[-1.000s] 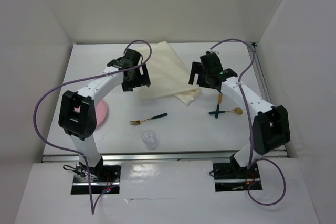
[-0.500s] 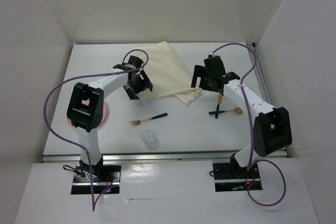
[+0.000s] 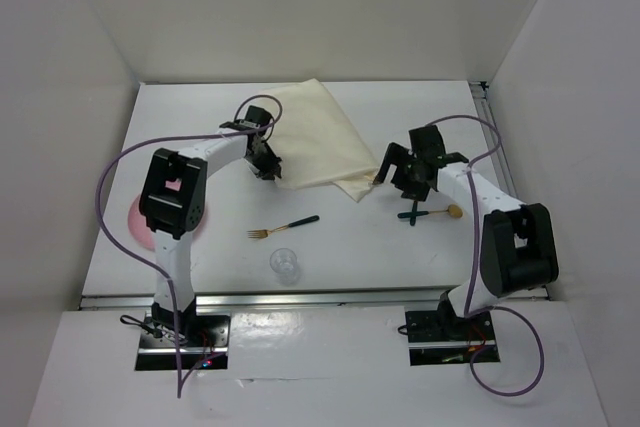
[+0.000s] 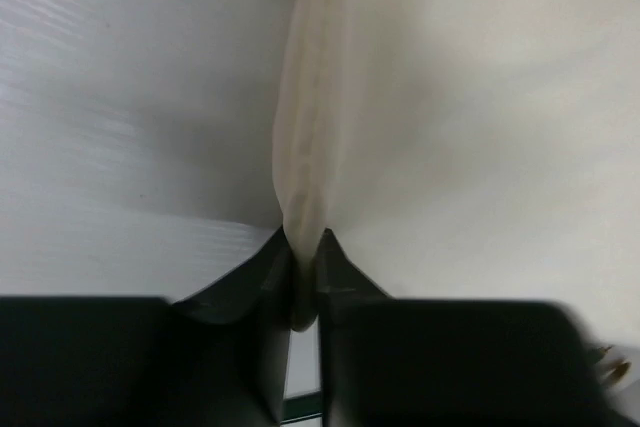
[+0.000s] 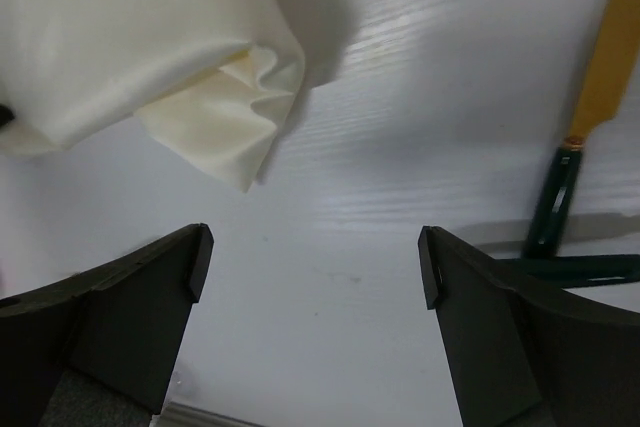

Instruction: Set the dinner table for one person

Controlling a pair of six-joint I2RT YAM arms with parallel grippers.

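The dinner table [image 3: 370,247] is enclosed by walls [image 3: 300,17] on three sides, with bare surface noted along its near edge. A cloth [image 3: 318,137] is spread at far centre, its near-right corner crumpled. The left gripper [image 4: 303,282] is pinched closed on the cloth's folded left edge. The right gripper [image 5: 315,247] is held wide apart over bare table beside the crumpled corner, holding nothing.

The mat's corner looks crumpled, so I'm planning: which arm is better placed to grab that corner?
Right. The right gripper, open, hovers beside the crumpled corner; the left gripper is busy pinching the left side of the mat.
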